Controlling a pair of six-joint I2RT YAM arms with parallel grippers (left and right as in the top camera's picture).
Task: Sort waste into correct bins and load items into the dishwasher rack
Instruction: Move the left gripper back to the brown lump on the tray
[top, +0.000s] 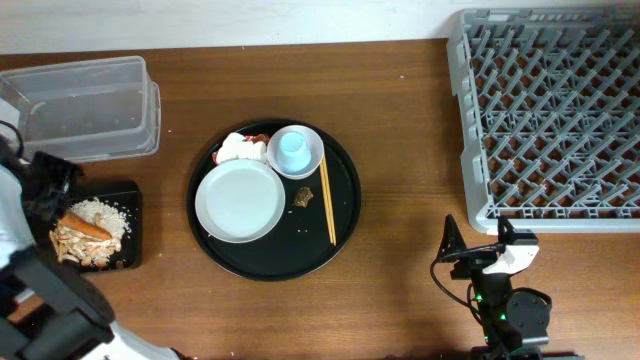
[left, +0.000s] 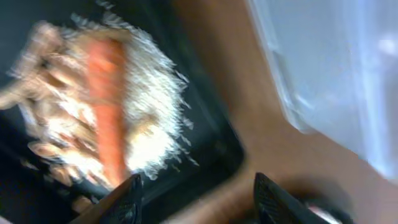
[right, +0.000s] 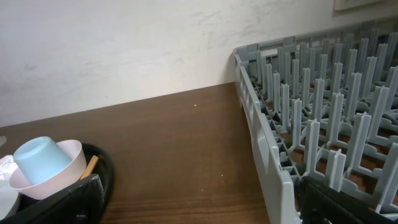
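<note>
Rice-like crumbs (top: 103, 212), whitish and loosely heaped, are seen with an orange carrot (top: 86, 226) laid across them in the shallow black tray (top: 130, 195) at the left edge of the surface (top: 400, 90), just beside the clear tub (top: 85, 105). The left tool (left: 196, 193) is held spread and empty over the tray's corner. The right tool (top: 478, 240) is held wide apart near the dishwasher rack (top: 550, 110), gripping nothing.

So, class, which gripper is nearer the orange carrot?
Left. The left gripper hangs right by the carrot in the shallow black tray; the right gripper sits far off on the other side, by the dishwasher rack's near corner.
</note>
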